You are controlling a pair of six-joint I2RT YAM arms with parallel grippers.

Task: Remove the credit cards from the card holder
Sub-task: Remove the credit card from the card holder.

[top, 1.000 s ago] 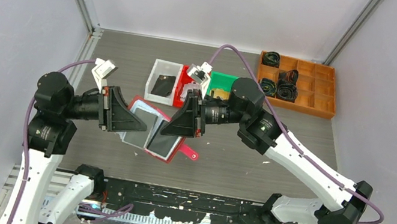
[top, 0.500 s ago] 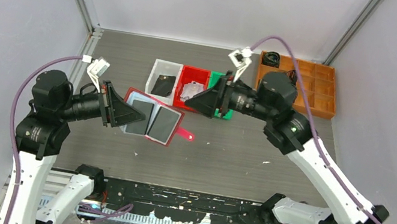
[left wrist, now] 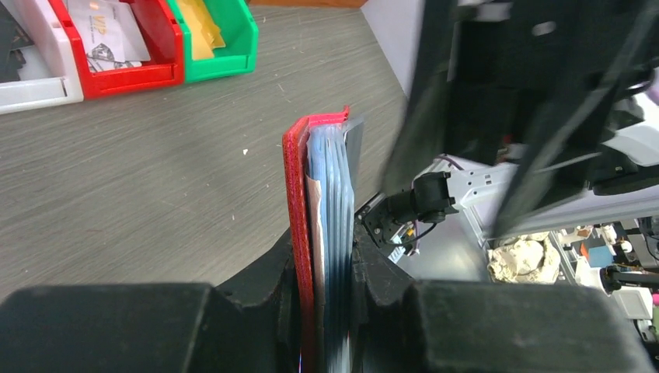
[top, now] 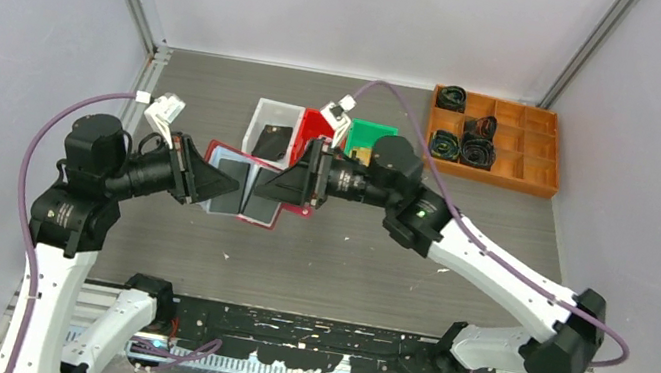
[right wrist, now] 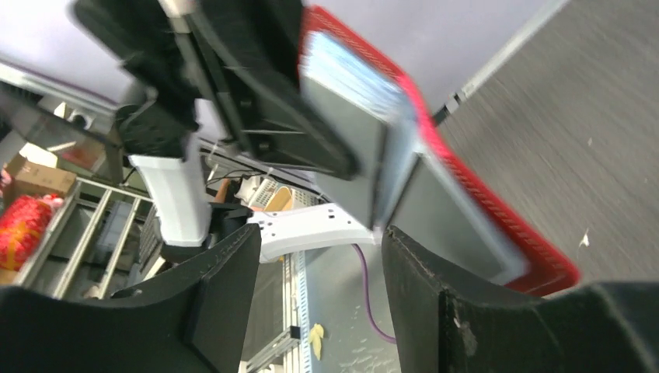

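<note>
The red card holder (top: 246, 215) hangs open above the table, its left edge clamped in my left gripper (top: 210, 183). Edge-on in the left wrist view, the card holder's red cover (left wrist: 294, 194) and pale blue sleeves sit between the shut jaws of the left gripper (left wrist: 325, 260). A dark credit card (right wrist: 353, 132) shows in a sleeve. My right gripper (top: 284, 187) stands open at the holder's right half. In its own view the right gripper (right wrist: 315, 242) holds nothing, and the card holder (right wrist: 497, 210) reaches down to its right finger. Another black card (top: 271, 142) lies in the white bin.
A white bin (top: 263, 112), a red bin (top: 313, 123) and a green bin (top: 374, 135) stand in a row behind the holder. The red bin (left wrist: 159, 35) holds a pale printed card, the green bin (left wrist: 237, 31) gold ones. An orange compartment tray (top: 516, 147) sits at the back right.
My right gripper left the holder shut, swung over the red bin, opened there, and has come back open to the holder. The left arm shifted the holder slightly down and back.
</note>
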